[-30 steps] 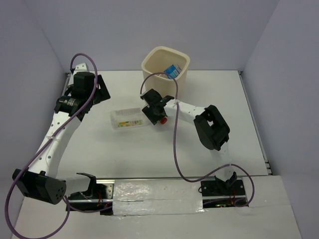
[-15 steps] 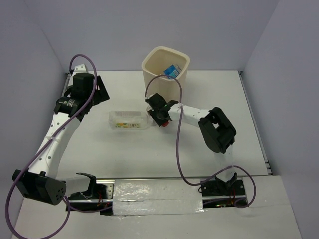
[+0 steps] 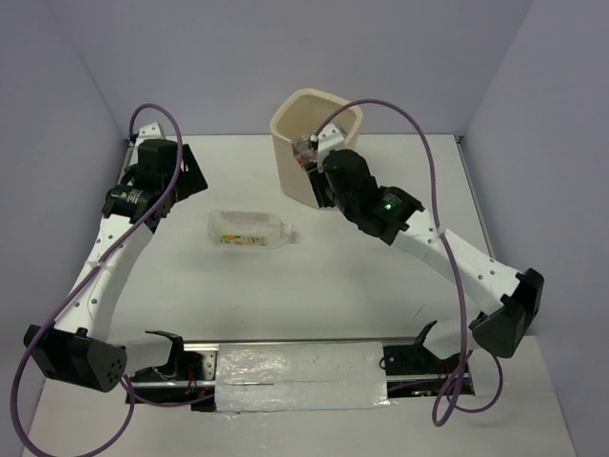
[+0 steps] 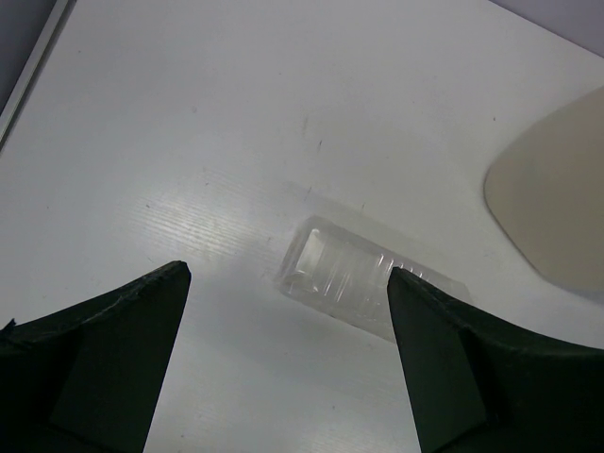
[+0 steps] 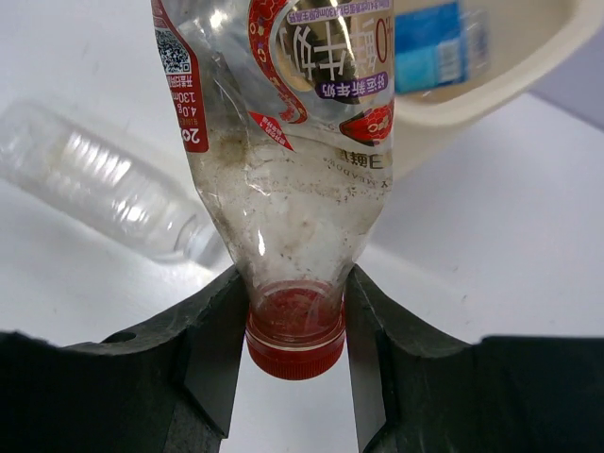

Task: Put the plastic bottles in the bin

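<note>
The cream bin (image 3: pixel 303 114) stands at the back middle of the table. My right gripper (image 3: pixel 312 162) is shut on the neck of the red-capped crushed bottle (image 3: pixel 305 149) and holds it at the bin's near rim. In the right wrist view the jaws (image 5: pixel 294 321) clamp just above the red cap of this bottle (image 5: pixel 293 179), with the bin (image 5: pixel 500 85) and a blue-labelled bottle (image 5: pixel 436 42) inside it beyond. The clear boxy bottle (image 3: pixel 249 229) lies on the table. My left gripper (image 3: pixel 186 176) is open and empty, left of it, and the bottle (image 4: pixel 363 274) lies ahead of its fingers.
Grey walls enclose the white table (image 3: pixel 285 295) on three sides. The right arm (image 3: pixel 447 257) stretches across the right half. Purple cables loop above both arms. The boxy bottle also shows in the right wrist view (image 5: pixel 104 189), left of the held one.
My right gripper has lifted the red-capped bottle from the table beside the boxy bottle up and back to the bin's rim. The left arm has not moved.
</note>
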